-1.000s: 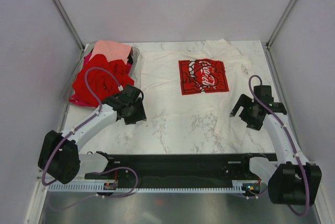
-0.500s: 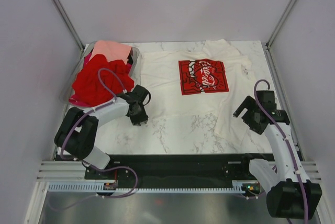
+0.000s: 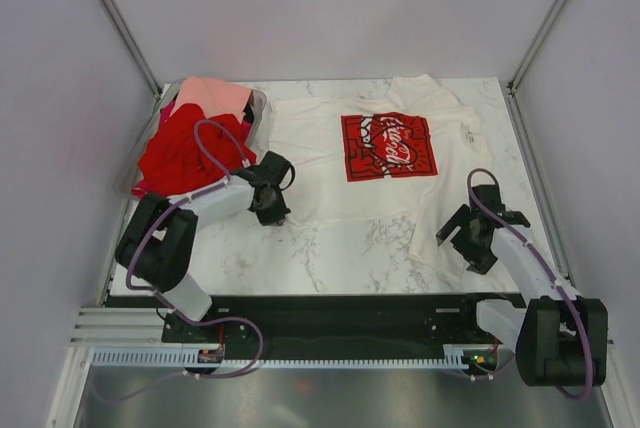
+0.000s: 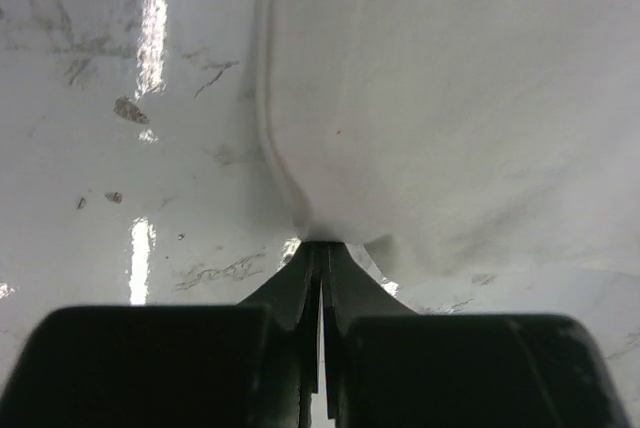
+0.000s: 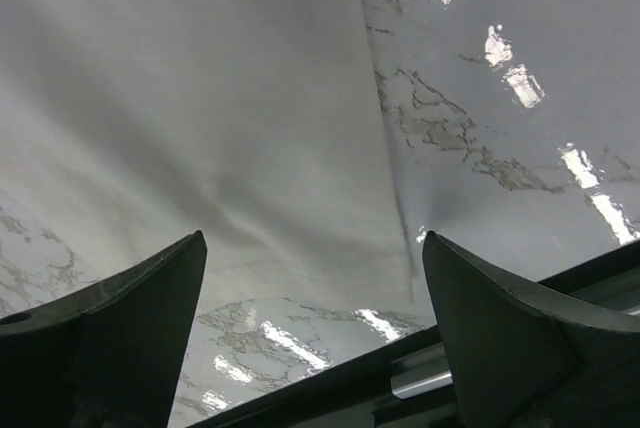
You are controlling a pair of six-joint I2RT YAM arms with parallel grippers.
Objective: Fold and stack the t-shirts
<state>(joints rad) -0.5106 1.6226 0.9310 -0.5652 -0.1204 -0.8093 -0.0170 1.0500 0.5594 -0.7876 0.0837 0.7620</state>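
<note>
The left tool [image 4: 320, 248] is clamped on the near left hem corner of the cream-white Coca-Cola t-shirt [image 3: 320, 163]. The right tool [image 5: 312, 238] hangs wide apart over its right corner.

One cream tee [image 3: 320, 163], one pink tee [image 3: 211, 95]

Cream t-shirt [image 3: 340, 188]: spread flat on the marble surface [image 3: 250, 258], red print [image 3: 389, 146] facing up.
Red t-shirts [image 3: 185, 153]: heaped just left of the cream t-shirt.
Salmon-pink t-shirt [image 3: 212, 96]: on that heap's far side.
Left arm [image 3: 215, 198]: jaws down at the cream t-shirt's near-left edge.
Right arm [image 3: 525, 263]: jaws spread over its near-right corner.
</note>
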